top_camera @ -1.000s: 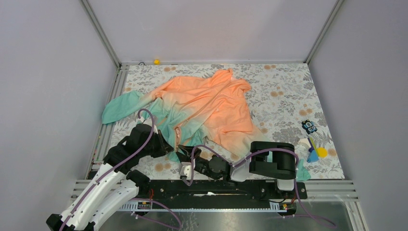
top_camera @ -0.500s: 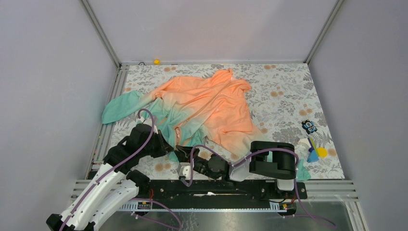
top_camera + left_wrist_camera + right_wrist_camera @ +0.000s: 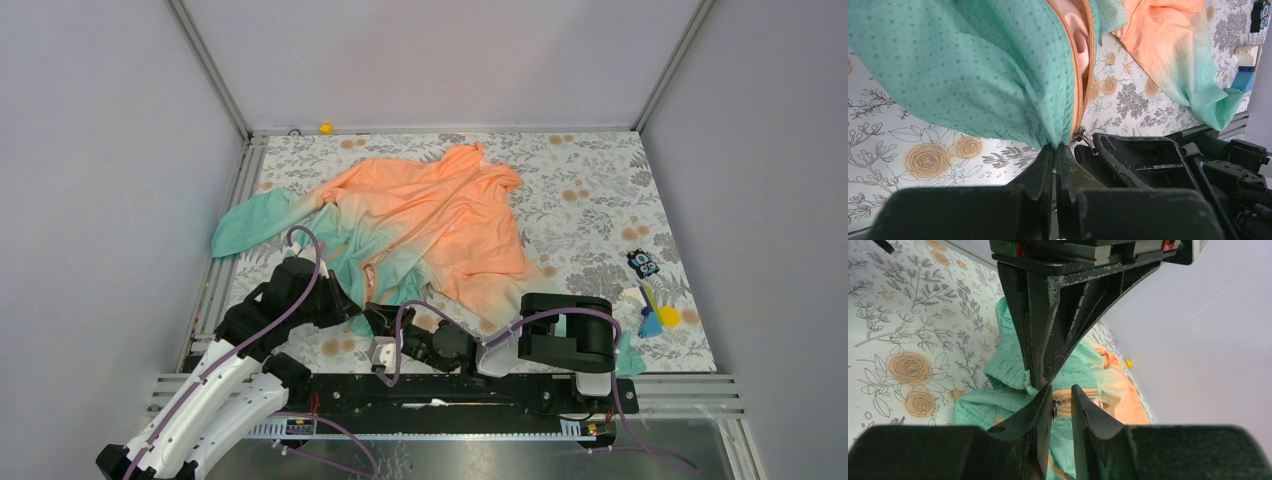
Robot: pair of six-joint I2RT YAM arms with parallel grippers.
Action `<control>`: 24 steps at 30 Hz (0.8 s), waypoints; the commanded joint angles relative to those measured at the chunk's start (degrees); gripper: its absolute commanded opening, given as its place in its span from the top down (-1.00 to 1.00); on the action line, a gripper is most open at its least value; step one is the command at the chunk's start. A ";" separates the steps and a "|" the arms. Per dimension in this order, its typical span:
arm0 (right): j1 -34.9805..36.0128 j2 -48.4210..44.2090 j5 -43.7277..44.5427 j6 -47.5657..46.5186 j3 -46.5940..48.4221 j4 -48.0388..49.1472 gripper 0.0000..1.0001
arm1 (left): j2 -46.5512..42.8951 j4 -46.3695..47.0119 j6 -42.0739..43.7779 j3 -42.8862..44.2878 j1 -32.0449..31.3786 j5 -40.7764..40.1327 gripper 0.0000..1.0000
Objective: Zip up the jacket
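Now, the jacket [image 3: 430,215]: spread across the table [image 3: 590,190], orange collar at the far side, teal hem toward my bases; that puts the foot of the zipper within reach of both my arms
Left gripper [image 3: 1054,150]: clenched on the teal hem [image 3: 973,85] just beside the bottom end of the zipper [image 3: 1077,75]; I judge this pinch to be an anchor, so the cloth has something to pull against
Right gripper [image 3: 1059,392]: fingers drawn close with a thin slit between them; the zipper pull [image 3: 1054,408] sits in that slit; whether I truly grip it I cannot tell
Zipper: open above the pull, its two orange tracks parting over pale lining; closing looks barely begun
Why tip to tip: my two grippers meet because the pull and the anchor point are neighbours
Next, as I judge: draw the pull toward the collar while the left holds the hem taut; slack cloth could bunch and jam
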 commanded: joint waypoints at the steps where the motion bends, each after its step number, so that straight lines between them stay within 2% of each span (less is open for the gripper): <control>1: -0.35 0.38 2.00 0.08 0.93 11.73 0.48 | 0.19 0.66 0.57 0.25 -0.06 1.24 1.00; 17: -0.31 0.47 1.76 1.90 0.01 11.73 0.50 | 0.28 0.68 0.75 0.48 -0.06 1.26 1.00; 19: -0.35 0.46 1.54 2.01 0.09 11.73 0.57 | 0.22 0.67 0.75 0.56 -0.06 1.40 1.00; 22: -0.35 0.63 2.14 2.73 0.51 11.79 0.99 | 0.44 0.68 0.75 0.65 -0.02 1.92 1.00; 24: -0.33 0.63 3.28 3.99 0.88 11.74 1.00 | 0.94 0.45 0.99 0.83 -0.06 2.85 1.00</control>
